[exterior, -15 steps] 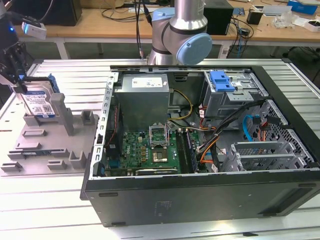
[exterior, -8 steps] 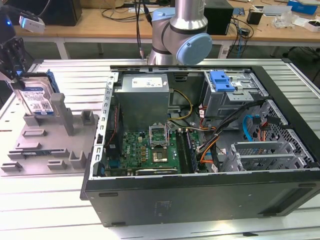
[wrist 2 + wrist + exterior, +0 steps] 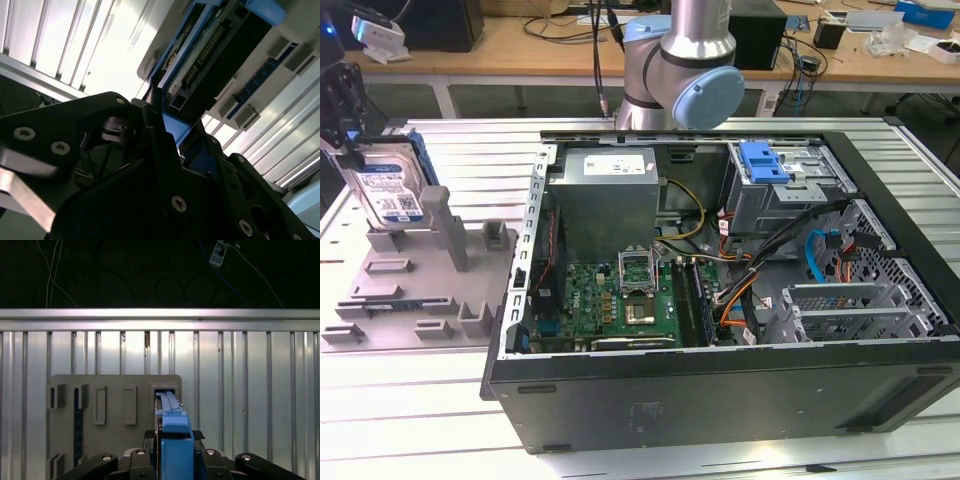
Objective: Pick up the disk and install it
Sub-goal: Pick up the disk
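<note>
The disk (image 3: 390, 187), a silver hard drive with a white-and-blue label in a blue carrier, stands on edge at the exterior view's far left, over the grey fixture (image 3: 410, 290). My gripper (image 3: 350, 150) is shut on its upper end. In the first wrist view the carrier's blue edge (image 3: 175, 437) runs between my black fingers (image 3: 135, 460) toward a slot in the grey fixture (image 3: 115, 410). The second wrist view shows the disk's circuit-board side (image 3: 210, 55) and the blue carrier (image 3: 175, 127) clamped by my gripper (image 3: 172, 142). Whether the disk still rests in the slot I cannot tell.
An open black computer case (image 3: 720, 400) lies at the exterior view's right, with a grey power supply (image 3: 605, 195), a green motherboard (image 3: 620, 300), loose cables and a metal drive bay with a blue latch (image 3: 765, 160). The arm's base (image 3: 680, 70) stands behind it. Ribbed metal tabletop (image 3: 410, 400) surrounds everything.
</note>
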You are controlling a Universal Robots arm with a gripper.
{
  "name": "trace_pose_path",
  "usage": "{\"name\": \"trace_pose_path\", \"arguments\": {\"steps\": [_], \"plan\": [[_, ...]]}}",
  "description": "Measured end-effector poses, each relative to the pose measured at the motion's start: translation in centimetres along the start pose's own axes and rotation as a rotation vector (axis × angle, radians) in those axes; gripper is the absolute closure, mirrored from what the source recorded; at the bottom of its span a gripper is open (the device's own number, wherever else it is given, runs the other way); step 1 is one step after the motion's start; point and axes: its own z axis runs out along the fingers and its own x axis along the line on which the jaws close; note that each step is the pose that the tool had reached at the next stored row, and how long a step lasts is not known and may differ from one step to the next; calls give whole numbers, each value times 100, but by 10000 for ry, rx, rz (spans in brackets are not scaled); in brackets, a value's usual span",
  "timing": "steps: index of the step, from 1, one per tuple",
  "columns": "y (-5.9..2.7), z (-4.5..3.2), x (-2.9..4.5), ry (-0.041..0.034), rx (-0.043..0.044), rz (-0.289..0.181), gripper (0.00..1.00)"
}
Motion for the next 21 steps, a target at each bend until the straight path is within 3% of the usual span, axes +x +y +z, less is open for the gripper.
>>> {"name": "trace_pose_path", "arguments": {"steps": [3,21], "plan": [[2,-40,1,0,0,0,64],[18,-460,7,0,-1,0,64]]}}
